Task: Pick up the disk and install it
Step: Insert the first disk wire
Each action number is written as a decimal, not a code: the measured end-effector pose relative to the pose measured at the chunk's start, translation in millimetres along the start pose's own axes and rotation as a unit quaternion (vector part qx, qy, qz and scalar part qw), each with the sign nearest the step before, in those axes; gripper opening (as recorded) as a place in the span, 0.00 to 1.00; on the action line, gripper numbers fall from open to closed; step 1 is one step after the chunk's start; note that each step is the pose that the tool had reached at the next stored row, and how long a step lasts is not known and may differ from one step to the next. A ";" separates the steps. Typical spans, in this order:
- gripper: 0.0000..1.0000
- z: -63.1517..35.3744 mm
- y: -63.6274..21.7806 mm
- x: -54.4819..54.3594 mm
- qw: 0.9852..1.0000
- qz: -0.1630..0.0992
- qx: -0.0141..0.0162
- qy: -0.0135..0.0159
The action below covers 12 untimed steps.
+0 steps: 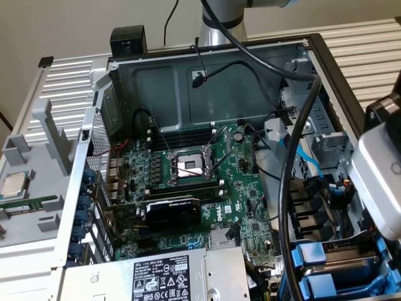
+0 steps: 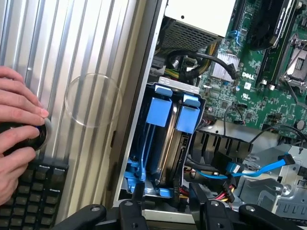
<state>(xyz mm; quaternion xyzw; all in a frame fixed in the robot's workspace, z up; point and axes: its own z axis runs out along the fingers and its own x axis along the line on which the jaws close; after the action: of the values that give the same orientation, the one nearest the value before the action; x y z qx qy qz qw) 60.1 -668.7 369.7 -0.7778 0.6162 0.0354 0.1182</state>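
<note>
Hovering above the drive bay [image 2: 178,82], the gripper [image 2: 167,210] keeps nothing between its fingers, which stand apart. The disk [image 2: 165,148] sits on edge in that bay straight ahead of it, its long axis pointing back toward the gripper.

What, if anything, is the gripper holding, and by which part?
It cannot be told: the gripper sits close over the disk, but contact is hidden.

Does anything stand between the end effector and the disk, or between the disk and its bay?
Nothing visible does. In the wrist view the end effector is close over the disk, which already stands in the drive bay beside a second blue carrier. The blue cable lies off to the side.
</note>
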 end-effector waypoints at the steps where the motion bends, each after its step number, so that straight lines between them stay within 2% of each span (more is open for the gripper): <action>1: 0.49 0.2 -0.1 0.0 1.000 -0.001 -0.002 -0.003; 2: 0.49 0.4 -0.1 0.1 1.000 -0.001 -0.004 -0.006; 7: 0.49 0.9 -1.3 0.5 1.000 -0.001 -0.007 -0.011; 8: 0.49 0.9 -2.4 0.8 1.000 -0.001 -0.008 -0.012; 12: 0.49 2.6 -4.3 1.8 1.000 -0.001 -0.010 -0.024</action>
<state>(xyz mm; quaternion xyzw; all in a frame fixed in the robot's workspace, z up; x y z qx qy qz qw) 64.9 -668.9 367.4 -0.7786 0.6120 0.0601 0.1249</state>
